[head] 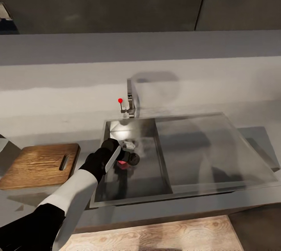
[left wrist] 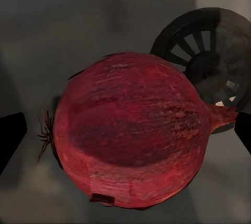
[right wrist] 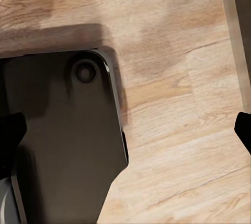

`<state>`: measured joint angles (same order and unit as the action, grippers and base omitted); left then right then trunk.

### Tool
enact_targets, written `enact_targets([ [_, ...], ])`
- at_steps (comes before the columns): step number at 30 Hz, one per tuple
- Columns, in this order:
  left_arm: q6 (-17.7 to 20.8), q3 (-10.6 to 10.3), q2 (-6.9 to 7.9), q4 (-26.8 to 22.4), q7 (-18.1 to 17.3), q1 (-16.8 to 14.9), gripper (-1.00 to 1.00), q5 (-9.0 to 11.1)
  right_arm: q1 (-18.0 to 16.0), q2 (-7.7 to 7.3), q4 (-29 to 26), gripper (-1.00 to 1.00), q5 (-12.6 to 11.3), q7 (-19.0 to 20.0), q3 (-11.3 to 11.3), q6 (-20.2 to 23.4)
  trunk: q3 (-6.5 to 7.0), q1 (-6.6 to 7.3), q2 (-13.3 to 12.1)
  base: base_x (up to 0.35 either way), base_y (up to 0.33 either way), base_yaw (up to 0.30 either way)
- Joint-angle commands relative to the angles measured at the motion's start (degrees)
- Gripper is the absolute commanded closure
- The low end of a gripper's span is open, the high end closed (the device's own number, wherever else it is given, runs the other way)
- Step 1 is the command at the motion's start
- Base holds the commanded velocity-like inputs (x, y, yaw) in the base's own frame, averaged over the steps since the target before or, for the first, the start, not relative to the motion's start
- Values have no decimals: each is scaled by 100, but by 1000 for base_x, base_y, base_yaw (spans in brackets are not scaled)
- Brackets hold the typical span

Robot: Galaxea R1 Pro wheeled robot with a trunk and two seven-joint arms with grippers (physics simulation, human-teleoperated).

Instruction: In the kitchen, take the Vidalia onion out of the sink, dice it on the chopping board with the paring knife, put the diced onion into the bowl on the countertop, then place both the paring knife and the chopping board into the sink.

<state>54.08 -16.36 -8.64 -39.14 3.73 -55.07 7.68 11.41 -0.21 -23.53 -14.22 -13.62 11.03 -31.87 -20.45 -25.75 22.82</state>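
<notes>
Grey tabletop (head: 50, 126) against a pale back wall, with the steel sink (head: 164, 173) let into it and the chrome faucet (head: 132, 100) at the basin's rear edge. Left a wide bare drainboard on the basin's right, open room there. Lay flat on the tabletop just left of the basin, apart from its rim: the chopping board (head: 39, 164).

Reached down into the basin, left gripper (head: 124, 156), jaws apart on either side of the Vidalia onion (left wrist: 130, 130) (contact with its skin not clear). Sat on the basin floor just beside the round drain (left wrist: 209, 62), onion partly overlapping it in the left wrist view.

Hung over wooden floor (right wrist: 178, 104) and the dark robot base (right wrist: 63, 140), right gripper (right wrist: 128, 127), jaws wide apart, holding nothing.
</notes>
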Motion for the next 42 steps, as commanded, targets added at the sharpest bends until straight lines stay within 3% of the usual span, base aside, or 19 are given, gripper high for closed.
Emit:
enact_targets([
  [1,22,-17,2,-4,39,-4,-100,50,2,-5,-11,-100,-52,-36,49,-12,-11,-3,10,0,0,0],
  [11,15,-17,6,-6,39,-4,-100,50,2,-5,-11,-100,-52,-36,49,-12,-14,-3,10,0,0,0],
  [12,15,-17,8,-6,39,-4,100,50,2,-5,-11,-100,-51,-36,49,-12,-14,-3,10,0,0,0],
  [26,17,-17,9,3,40,-4,100,54,2,-5,-11,-100,-54,-36,49,-12,-13,-3,10,0,0,0],
  [42,23,-17,2,-8,40,-4,100,53,2,-5,-11,-100,-53,-36,49,-17,116,-3,10,0,0,0],
])
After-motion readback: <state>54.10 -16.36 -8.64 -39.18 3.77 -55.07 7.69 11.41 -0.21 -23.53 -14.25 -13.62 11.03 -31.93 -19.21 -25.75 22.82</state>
